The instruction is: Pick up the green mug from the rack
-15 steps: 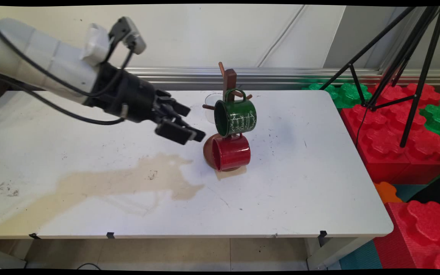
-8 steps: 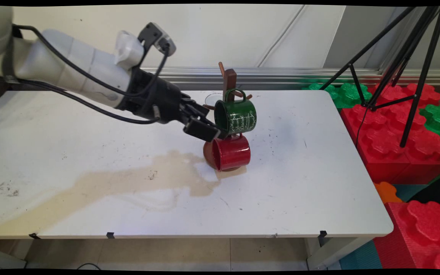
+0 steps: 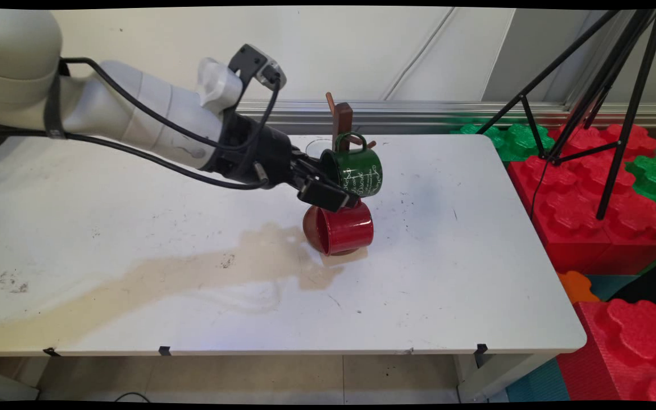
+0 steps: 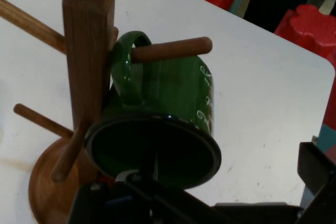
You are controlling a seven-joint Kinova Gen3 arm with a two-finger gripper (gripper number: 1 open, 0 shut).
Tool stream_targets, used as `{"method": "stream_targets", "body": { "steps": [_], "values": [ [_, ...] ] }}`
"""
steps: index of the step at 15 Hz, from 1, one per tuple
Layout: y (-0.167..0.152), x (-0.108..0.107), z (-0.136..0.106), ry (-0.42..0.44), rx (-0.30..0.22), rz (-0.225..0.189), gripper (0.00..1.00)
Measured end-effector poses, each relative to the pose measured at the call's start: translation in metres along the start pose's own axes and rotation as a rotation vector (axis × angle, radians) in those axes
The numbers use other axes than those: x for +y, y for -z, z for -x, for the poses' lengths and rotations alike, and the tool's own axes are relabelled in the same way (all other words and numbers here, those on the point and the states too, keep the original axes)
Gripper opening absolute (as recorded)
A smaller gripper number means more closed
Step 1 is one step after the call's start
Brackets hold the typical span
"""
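Observation:
A green mug (image 3: 357, 169) hangs by its handle on an upper peg (image 4: 173, 49) of a wooden mug rack (image 3: 341, 118), mouth turned left toward the arm. My gripper (image 3: 332, 181) is open right at that mouth, its near finger (image 3: 327, 195) low by the rim, just above the red mug (image 3: 344, 228) hanging on a lower peg. In the hand view the green mug (image 4: 157, 114) fills the centre beside the rack's post (image 4: 86, 51). One finger (image 4: 317, 174) stands off to the mug's right and nothing is clamped. Whether a finger touches the rim is unclear.
A pale cup (image 3: 315, 149) stands behind the rack, partly hidden by the arm. The arm's shadow falls over the table (image 3: 447, 273) to the left. A black tripod (image 3: 618, 114) and red and green foam blocks (image 3: 590, 193) stand past the right edge.
The arm has swung right and slightly down, carrying the open gripper from the middle of the table to the green mug's mouth. The mugs and rack have not moved.

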Motion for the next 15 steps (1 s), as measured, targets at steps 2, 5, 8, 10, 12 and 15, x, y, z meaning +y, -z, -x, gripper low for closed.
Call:
{"method": "stream_targets", "body": {
  "steps": [2, 5, 8, 10, 12, 15],
  "values": [
    [-0.005, 0.001, 0.0, 0.011, 0.007, -0.004, 1.0],
    [-0.011, 0.002, 0.002, 0.029, 0.017, -0.012, 1.0],
    [-0.015, 0.004, 0.003, 0.041, 0.026, -0.017, 1.0],
    [-0.019, 0.006, 0.004, 0.05, 0.033, -0.022, 1.0],
    [-0.021, 0.007, 0.005, 0.057, 0.04, -0.03, 0.0],
    [-0.023, 0.008, 0.005, 0.062, 0.048, -0.039, 0.0]
  ]
}}
